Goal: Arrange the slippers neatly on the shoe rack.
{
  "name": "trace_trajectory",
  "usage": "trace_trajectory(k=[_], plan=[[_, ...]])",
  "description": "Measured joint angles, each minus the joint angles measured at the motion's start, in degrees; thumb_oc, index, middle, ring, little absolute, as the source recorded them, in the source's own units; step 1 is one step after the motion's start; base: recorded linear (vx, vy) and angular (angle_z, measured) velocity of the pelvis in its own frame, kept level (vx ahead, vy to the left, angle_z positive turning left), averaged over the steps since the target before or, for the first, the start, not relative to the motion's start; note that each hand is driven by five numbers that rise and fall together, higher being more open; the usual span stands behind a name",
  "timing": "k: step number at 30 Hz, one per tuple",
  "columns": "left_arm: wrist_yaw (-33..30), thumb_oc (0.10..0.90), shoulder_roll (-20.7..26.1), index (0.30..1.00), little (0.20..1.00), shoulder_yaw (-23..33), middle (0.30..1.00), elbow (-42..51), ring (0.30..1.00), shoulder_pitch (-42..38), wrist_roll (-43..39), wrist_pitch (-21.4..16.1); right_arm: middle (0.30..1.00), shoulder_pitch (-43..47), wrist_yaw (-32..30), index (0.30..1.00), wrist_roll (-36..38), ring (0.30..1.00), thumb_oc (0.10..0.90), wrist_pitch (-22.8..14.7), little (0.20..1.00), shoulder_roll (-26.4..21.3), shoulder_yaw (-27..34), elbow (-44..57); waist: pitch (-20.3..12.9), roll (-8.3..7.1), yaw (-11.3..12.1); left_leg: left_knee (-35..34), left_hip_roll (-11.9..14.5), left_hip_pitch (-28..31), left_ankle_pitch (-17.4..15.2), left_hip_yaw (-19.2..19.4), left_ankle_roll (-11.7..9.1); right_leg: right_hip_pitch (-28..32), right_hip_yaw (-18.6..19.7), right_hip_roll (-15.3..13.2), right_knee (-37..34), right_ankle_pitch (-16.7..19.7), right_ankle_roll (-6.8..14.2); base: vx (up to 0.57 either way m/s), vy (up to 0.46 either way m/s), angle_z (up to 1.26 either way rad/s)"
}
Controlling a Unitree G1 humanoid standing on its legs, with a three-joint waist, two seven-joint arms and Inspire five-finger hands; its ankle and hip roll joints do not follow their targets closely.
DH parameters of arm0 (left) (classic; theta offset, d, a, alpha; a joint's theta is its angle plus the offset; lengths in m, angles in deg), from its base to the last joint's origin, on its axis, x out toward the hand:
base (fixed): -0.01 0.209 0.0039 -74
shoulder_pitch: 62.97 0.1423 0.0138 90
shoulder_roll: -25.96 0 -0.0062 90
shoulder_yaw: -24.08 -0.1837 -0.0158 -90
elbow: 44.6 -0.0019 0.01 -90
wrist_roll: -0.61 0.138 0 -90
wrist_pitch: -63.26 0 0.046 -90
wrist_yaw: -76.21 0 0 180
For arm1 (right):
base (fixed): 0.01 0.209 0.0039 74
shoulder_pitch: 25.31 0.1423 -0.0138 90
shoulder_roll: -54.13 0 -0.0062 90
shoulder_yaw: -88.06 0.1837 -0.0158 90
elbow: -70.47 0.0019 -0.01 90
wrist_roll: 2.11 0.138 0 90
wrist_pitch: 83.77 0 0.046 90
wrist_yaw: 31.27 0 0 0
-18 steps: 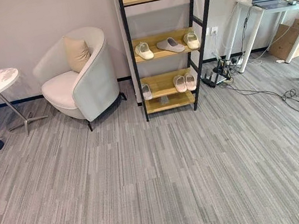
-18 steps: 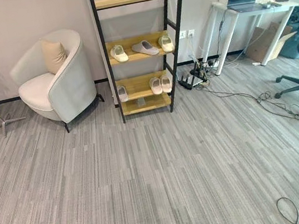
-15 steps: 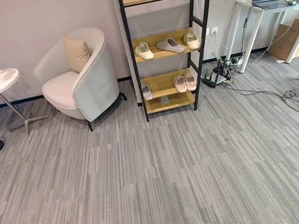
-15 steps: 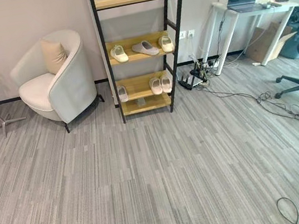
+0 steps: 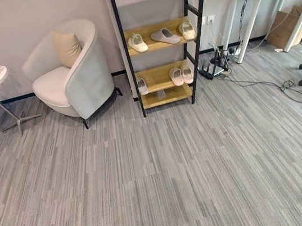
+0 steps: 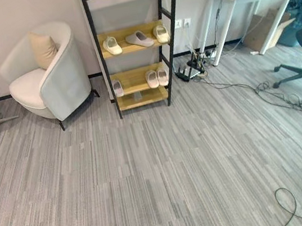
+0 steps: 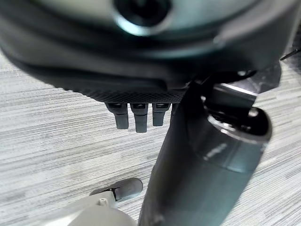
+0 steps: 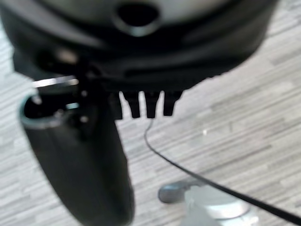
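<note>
Fingers (image 7: 135, 120) of both hands hang straight, holding nothing; slippers (image 5: 161, 36) sit racked

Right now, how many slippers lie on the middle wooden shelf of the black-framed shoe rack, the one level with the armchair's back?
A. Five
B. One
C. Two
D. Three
D: on the black-framed shoe rack, the middle wooden shelf carries a cream slipper at the left, a grey slipper lying sideways in the middle and a cream slipper at the right.
</note>
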Motion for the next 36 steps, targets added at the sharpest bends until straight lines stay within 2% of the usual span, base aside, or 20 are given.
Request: trace_trajectory(k=[2, 3, 4, 6, 8, 12, 15, 16, 19, 20, 21, 23, 25, 27, 29, 30, 32, 33, 35, 36], plan=[[-0.49, 0.8, -0.13, 0.9, 0.9, -0.3, 0.9, -0.02, 0.9, -0.12, 0.03, 0.0, 0.9, -0.03, 0.51, 0.9, 0.0, 0.9, 0.8, -0.09, 0.9, 0.23, 0.0, 0.07, 0.52, 0.3, -0.26, 1.03, 0.53, -0.28, -0.32, 1.02, -0.63, -0.58, 0.61, 0.5, 1.1, -0.59, -0.53, 0.03, -0.177, -0.28], [-0.52, 0.8, 0.02, 0.9, 0.9, -1.3, 0.9, 0.11, 0.9, -0.92, 0.06, -0.01, 0.9, 0.4, 0.94, 0.9, -0.03, 0.9, 0.8, -0.04, 0.9, 0.49, 0.0, -0.56, 2.01, 0.1, 0.01, 4.52, 0.9, -1.37, -1.44, 1.64, -2.59, -1.5, 0.65, 0.87, 3.41, -2.17, -1.45, 0.03, -0.16, -0.14], [-0.62, 0.8, 0.4, 0.9, 0.9, -1.99, 0.9, 0.56, 0.9, -1.73, 0.1, -0.03, 0.9, 0.55, 1.09, 0.9, -0.04, 0.9, 0.8, 0.13, 0.9, 0.83, -0.01, -0.63, 3.03, -0.62, 0.17, 8.32, 0.67, -3.25, -1.76, 1.79, -3.08, -2.47, 0.64, 0.29, 5.44, -3.02, -2.46, 0.13, -0.141, 0.09], [-1.7, 0.8, 1.29, 0.9, 0.9, -3.02, 0.9, 3.87, 0.9, -5.4, 0.31, -0.8, 0.9, 0.81, 1.06, 0.9, -0.13, 0.9, 0.8, 0.41, 0.9, 1.4, -0.02, -1.47, 6.31, -3.28, 1.04, 25.65, -0.49, -14.33, -1.32, 2.08, -5.93, -4.21, 1.04, -1.94, 8.71, -4.44, -3.76, 0.16, -0.053, 0.17], [-1.6, 0.8, 0.38, 0.9, 0.9, -4.15, 0.9, 5.72, 0.9, -5.71, 0.47, -1.06, 0.9, 1.01, 0.9, 0.9, -0.27, 0.9, 0.8, 1.13, 0.9, 0.03, -0.69, -2.72, 7.02, -2.69, 1.65, 21.82, 0.32, -15.7, -2.47, 2.8, -3.91, -2.42, 1.13, -1.65, 7.01, -2.84, -3.82, 0.28, 0.006, -0.05], [-1.51, 0.8, -2.7, 0.9, 0.9, -4.84, 0.9, 6.09, 0.9, -5.5, 0.99, -2.2, 0.9, 1.88, 0.75, 0.9, -0.67, 0.9, 0.8, 1.26, 0.9, -2.65, -2.98, -1.85, 7.67, -0.03, 2.89, 7.39, 1.18, -16.14, -0.05, 2.53, -6.48, 0.35, 3.65, 0.32, 3.64, -3.29, -5.0, 0.3, 0.003, -0.35], [-1.46, 0.8, -3.03, 0.9, 0.9, -4.13, 0.9, 5.5, 0.9, -5.67, 1.34, -2.48, 0.9, 3.98, 0.22, 0.9, -1.99, 0.9, 0.8, 1.28, 0.9, -2.82, -5.08, -0.63, 7.76, 0.17, 3.59, 2.52, 1.05, -16.05, 1.45, 2.66, -6.74, 3.31, 6.69, 1.44, 0.8, -3.11, -5.84, 0.38, 0.072, -0.52], [-1.47, 0.8, -3.0, 0.9, 0.9, -3.78, 0.9, 5.53, 0.9, -5.93, 2.1, -2.55, 0.9, 4.93, 0.13, 0.9, -3.08, 0.9, 0.8, 0.97, 0.9, -2.76, -5.57, 0.32, 7.77, 0.17, 4.61, 2.17, 0.73, -16.23, 2.38, 2.76, -5.66, 4.51, 8.6, 1.67, 0.08, -3.25, -6.14, 0.53, 0.148, -0.85], [-1.47, 0.8, -3.24, 0.9, 0.9, -0.38, 0.9, 3.82, 0.9, -5.34, 2.18, -2.21, 0.9, 5.7, -0.04, 0.9, -4.9, 0.9, 0.8, 0.99, 0.9, -2.23, -6.91, 0.67, 5.83, -0.28, 6.27, 0.82, -0.55, -14.46, 4.12, 1.21, -2.35, 7.89, 12.56, 1.38, -0.02, -6.21, -4.31, 0.4, 0.124, -0.81], [-1.56, 0.8, -2.77, 0.9, 0.9, -0.05, 0.9, 2.67, 0.9, -4.82, 2.15, -1.8, 0.9, 5.47, -0.06, 0.9, -5.41, 0.9, 0.8, 0.75, 0.9, -1.64, -7.68, 0.89, 3.92, -0.8, 6.21, 0.88, -1.08, -12.87, 8.78, 1.76, 1.44, 8.93, 13.26, 0.81, 1.01, -8.71, -3.09, 0.48, 0.177, -0.52], [-1.69, 0.8, -1.94, 0.9, 0.9, -0.09, 0.9, 2.04, 0.9, -4.96, 2.53, -1.57, 0.9, 5.53, -0.05, 0.9, -5.69, 0.9, 0.8, 0.55, 0.9, -0.44, -7.68, 1.18, 3.53, -2.67, 5.86, 0.43, -2.34, -11.05, 8.71, 2.44, 3.49, 8.47, 12.58, -0.14, 4.58, -10.32, -0.54, 0.39, 0.185, -0.23], [-1.66, 0.8, -0.87, 0.9, 0.9, -0.65, 0.9, 1.48, 0.9, -5.06, 3.43, -0.96, 0.9, 4.84, 0.09, 0.9, -5.91, 0.9, 0.8, 0.17, 0.9, 1.23, -7.46, 2.14, 3.11, -3.94, 5.83, 0.54, -2.31, -8.97, 7.69, 2.34, 4.36, 4.77, 10.59, -0.02, 16.2, -13.34, 5.82, 0.15, 0.11, -0.05], [-1.67, 0.8, -0.37, 0.9, 0.9, -1.94, 0.9, 1.94, 0.9, -5.28, 4.28, -0.58, 0.9, 4.93, 0.72, 0.9, -6.31, 0.9, 0.8, 0.06, 0.9, 2.62, -7.15, 2.68, 2.6, -5.05, 5.81, 1.4, -3.17, -6.95, 5.08, 1.59, 6.66, -3.89, 6.2, -2.05, 37.14, -13.42, 12.09, 0.22, 0.166, -0.03], [-1.72, 0.8, -1.27, 0.9, 0.9, -2.71, 0.9, 2.57, 0.9, -6.3, 4.2, -0.67, 0.9, 4.99, 0.9, 0.9, -6.28, 0.9, 0.8, 0.04, 0.9, 2.28, -6.84, 4.44, 3.16, -3.76, 5.53, 3.38, -3.92, -5.42, 1.28, 0.79, 8.77, -8.24, 3.17, -5.4, 46.3, -12.56, 12.4, 0.37, 0.199, 0.05], [-1.87, 0.8, -1.78, 0.9, 0.9, -2.68, 0.9, 3.26, 0.9, -6.29, 3.97, -0.6, 0.9, 4.89, 0.94, 0.9, -6.27, 0.9, 0.8, -0.03, 0.9, 2.25, -6.38, 6.42, 4.51, -1.46, 4.88, 3.57, -3.35, -2.27, -0.52, -1.29, 8.63, -10.28, 0.85, -6.94, 50.73, -11.89, 10.79, 0.5, 0.145, 0.19], [-1.88, 0.8, -1.77, 0.9, 0.9, -2.74, 0.9, 3.7, 0.9, -6.8, 3.73, -0.65, 0.9, 4.83, 1.05, 0.9, -6.26, 0.9, 0.8, -0.1, 0.9, 2.4, -6.45, 6.57, 4.81, -0.84, 4.02, 3.55, -3.31, -1.07, -1.67, -2.12, 9.24, -11.26, 0.06, -7.11, 50.59, -12.08, 10.48, 0.3, 0.051, 0.29], [-2.74, 0.8, -1.8, 0.9, 0.9, -1.64, 0.9, 4.17, 0.9, -6.16, 1.88, -0.77, 0.9, 5.1, 1.01, 0.9, -4.98, 0.9, 0.8, -0.94, 0.9, 2.88, -5.95, 7.23, 5.86, 0.97, 2.58, 2.77, -1.48, 2.32, -2.86, -3.42, 7.87, -15.61, -1.66, -6.05, 43.67, -13.85, 6.98, 0.46, -0.038, 0.26], [-3.02, 0.8, -1.72, 0.9, 0.9, -1.91, 0.9, 4.37, 0.9, -6.27, 1.84, -0.77, 0.9, 4.99, 1.03, 0.9, -4.83, 0.9, 0.8, -1.08, 0.9, 2.76, -5.76, 8.32, 5.65, 0.56, 2.22, 2.84, -1.37, 2.92, -4.94, -3.48, 8.44, -18.7, -1.41, -6.25, 42.87, -13.52, 7.24, 0.63, -0.071, 0.19], [-3.22, 0.8, -1.7, 0.9, 0.9, -1.71, 0.9, 3.36, 0.9, -6.58, 1.96, -0.66, 0.9, 5.37, 0.98, 0.9, -4.79, 0.9, 0.8, -1.71, 0.9, 2.66, -6.61, 8.91, 5.59, 0.68, 0.67, 3.46, -0.11, 3.16, -6.65, -5.96, 7.24, -19.83, 2.1, -3.57, 27.01, -11.54, 7.69, 0.4, -0.073, 0.38], [-3.25, 0.8, -1.66, 0.9, 0.9, -2.31, 0.9, 2.97, 0.9, -6.99, 2.05, -0.72, 0.9, 5.42, 1.08, 0.9, -4.11, 0.9, 0.8, -1.73, 0.9, 2.93, -6.4, 9.08, 6.15, -0.21, -0.33, 3.38, 0.15, 3.84, -7.58, -7.52, 7.6, -21.1, 3.51, -3.09, 20.61, -8.67, 7.23, 0.45, -0.083, 0.89]])
